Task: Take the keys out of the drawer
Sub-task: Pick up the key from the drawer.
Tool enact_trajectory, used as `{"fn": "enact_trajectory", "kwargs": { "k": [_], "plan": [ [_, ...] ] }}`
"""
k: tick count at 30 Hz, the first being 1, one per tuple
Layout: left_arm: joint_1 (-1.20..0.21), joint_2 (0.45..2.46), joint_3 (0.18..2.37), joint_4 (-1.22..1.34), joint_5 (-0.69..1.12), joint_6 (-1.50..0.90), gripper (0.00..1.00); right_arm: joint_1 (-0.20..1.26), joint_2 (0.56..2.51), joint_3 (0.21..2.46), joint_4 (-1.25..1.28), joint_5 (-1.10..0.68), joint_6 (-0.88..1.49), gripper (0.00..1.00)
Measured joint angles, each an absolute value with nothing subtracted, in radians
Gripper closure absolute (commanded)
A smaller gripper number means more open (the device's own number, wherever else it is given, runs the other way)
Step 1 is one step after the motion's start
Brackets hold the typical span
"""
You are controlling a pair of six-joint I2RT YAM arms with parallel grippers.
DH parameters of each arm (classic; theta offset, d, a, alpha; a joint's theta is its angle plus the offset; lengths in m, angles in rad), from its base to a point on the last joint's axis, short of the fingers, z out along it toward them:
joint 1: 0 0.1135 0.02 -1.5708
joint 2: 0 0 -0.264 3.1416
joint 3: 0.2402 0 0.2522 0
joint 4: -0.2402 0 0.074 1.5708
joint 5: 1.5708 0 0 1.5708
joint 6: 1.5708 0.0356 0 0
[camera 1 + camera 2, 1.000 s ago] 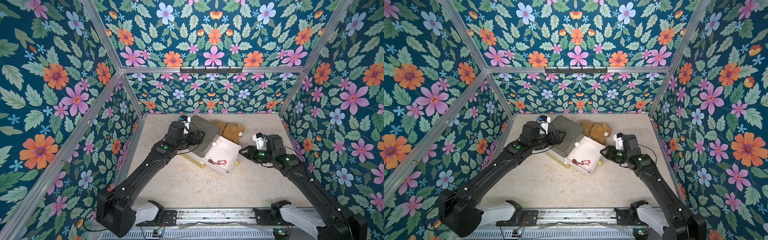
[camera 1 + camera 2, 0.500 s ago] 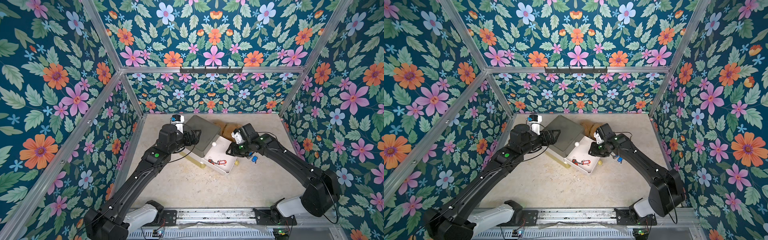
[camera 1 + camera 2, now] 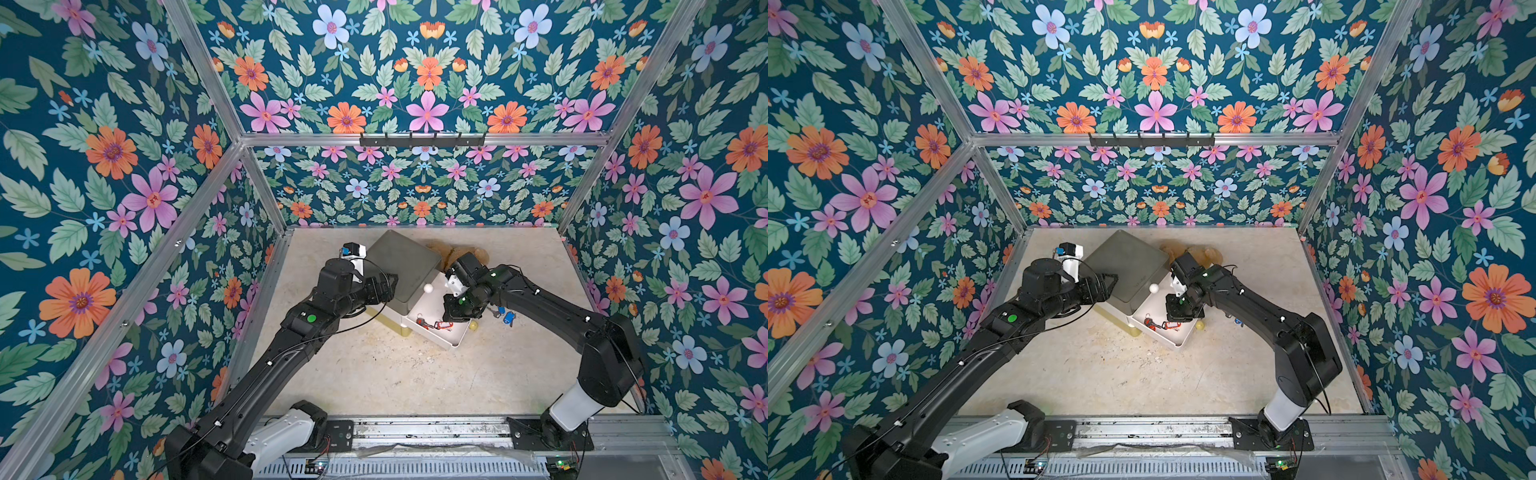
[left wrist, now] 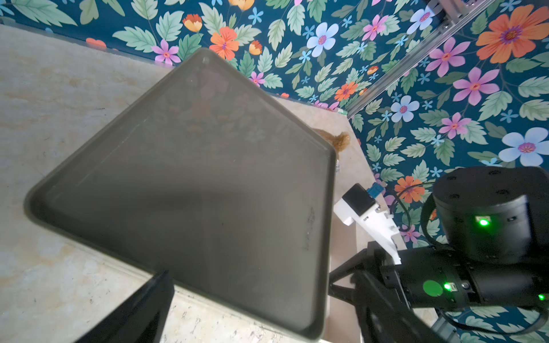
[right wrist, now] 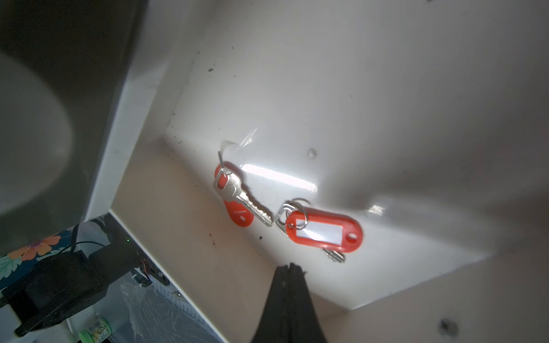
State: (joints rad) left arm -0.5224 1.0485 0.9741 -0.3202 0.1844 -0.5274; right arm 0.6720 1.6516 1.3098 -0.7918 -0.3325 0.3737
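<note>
Beige marbled tabletop [image 3: 374, 374] is sitting inside a booth of floral wallpaper walls [image 3: 104, 166] on an aluminium frame [image 3: 199, 199]. A black hook rail [image 3: 422, 140] is running along the back bar. A grey-topped cabinet [image 3: 403, 257] is standing near the back, with a brown plush toy [image 3: 453, 249] lying just behind it. Its white drawer [image 3: 451, 338] is standing pulled out toward the front.

Two red-tag keys [image 3: 432, 324] are lying on the drawer floor, just beside each other in the right wrist view [image 5: 323, 231]. Blue-tag keys [image 3: 505, 314] are lying on the tabletop just right of the drawer, under the right forearm.

The right gripper [image 3: 454, 316] is hanging over the drawer's open end with its fingers [image 5: 289, 267] pressed together and nothing between them. The left gripper [image 3: 388, 286] is sitting at the cabinet's left edge. Its fingers are spread wide.

A second ago the right gripper was out over the tabletop right of the drawer. It has swung in over the drawer and closed. The left arm has stayed at the cabinet, and the red-tag keys are lying where they were.
</note>
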Motion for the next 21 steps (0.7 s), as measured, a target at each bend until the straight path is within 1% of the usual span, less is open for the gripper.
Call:
{"fn": "enact_trajectory", "kwargs": {
  "k": [4, 13, 21],
  "plan": [
    [-0.522, 1.040, 0.968, -0.344, 0.181, -0.524, 0.01, 0.691, 1.696, 1.309, -0.800, -0.340, 0.372, 1.00],
    [-0.522, 1.024, 0.954, -0.359, 0.173, -0.524, 0.01, 0.704, 1.726, 1.299, -0.810, -0.339, 0.366, 1.00],
    [-0.522, 1.009, 0.954, -0.367, 0.155, -0.524, 0.01, 0.704, 1.767, 1.323, -0.810, -0.309, 0.367, 1.00]
  ]
}}
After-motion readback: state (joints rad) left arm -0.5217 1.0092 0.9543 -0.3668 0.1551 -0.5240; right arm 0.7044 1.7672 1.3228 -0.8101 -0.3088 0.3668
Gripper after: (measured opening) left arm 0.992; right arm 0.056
